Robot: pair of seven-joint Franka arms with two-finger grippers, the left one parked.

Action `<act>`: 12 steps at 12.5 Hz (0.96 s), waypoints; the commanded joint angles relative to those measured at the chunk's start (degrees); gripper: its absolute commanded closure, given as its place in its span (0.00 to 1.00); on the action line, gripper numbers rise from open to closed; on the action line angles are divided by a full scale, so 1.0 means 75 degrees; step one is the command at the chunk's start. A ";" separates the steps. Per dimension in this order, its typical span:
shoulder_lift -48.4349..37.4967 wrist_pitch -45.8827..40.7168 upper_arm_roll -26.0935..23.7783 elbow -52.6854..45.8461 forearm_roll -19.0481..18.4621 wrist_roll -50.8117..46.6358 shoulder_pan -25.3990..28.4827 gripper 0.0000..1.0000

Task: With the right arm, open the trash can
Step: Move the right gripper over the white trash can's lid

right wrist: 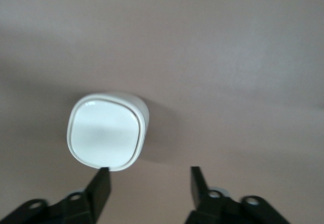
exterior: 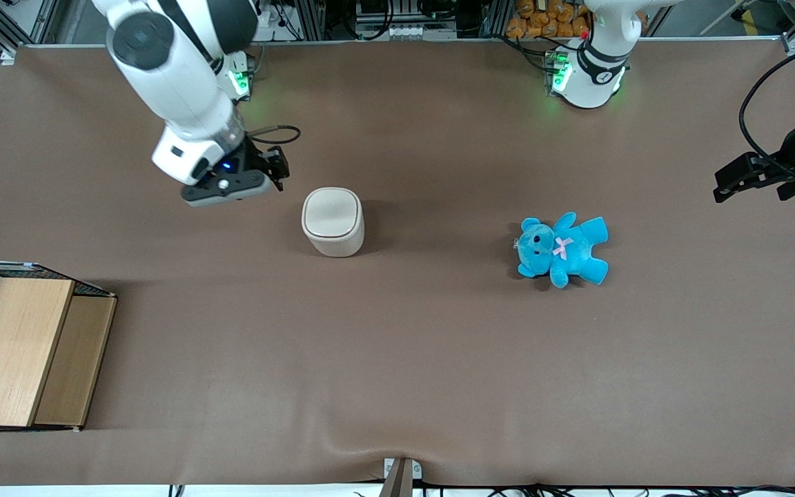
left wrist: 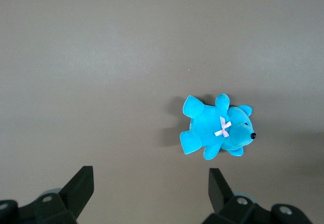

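Observation:
The cream-white trash can (exterior: 332,221) stands upright on the brown table, its flat lid shut and edged by a thin grey seam. It also shows in the right wrist view (right wrist: 107,131), seen from above. The right arm's black gripper (exterior: 275,170) hovers above the table, a little farther from the front camera than the can and toward the working arm's end. In the right wrist view the gripper (right wrist: 149,176) is open and empty, with one fingertip (right wrist: 103,179) at the edge of the can's lid.
A blue teddy bear (exterior: 562,249) lies on the table toward the parked arm's end; it also shows in the left wrist view (left wrist: 216,128). A light wooden box with wire mesh (exterior: 18,345) stands at the working arm's end, near the front edge.

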State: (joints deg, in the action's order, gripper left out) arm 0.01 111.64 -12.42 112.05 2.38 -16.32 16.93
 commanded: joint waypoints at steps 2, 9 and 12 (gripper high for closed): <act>0.0149 0.1096 -0.0264 0.1007 -0.0048 -0.0846 0.0226 0.97; 0.1298 0.2211 -0.0289 0.1103 -0.0142 -0.1609 0.0566 1.00; 0.1474 0.2283 -0.0265 0.1149 -0.0154 -0.1691 0.0578 1.00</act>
State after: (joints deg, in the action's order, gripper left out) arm 10.99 127.90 -14.61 119.95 2.23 -27.07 20.80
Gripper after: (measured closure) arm 0.991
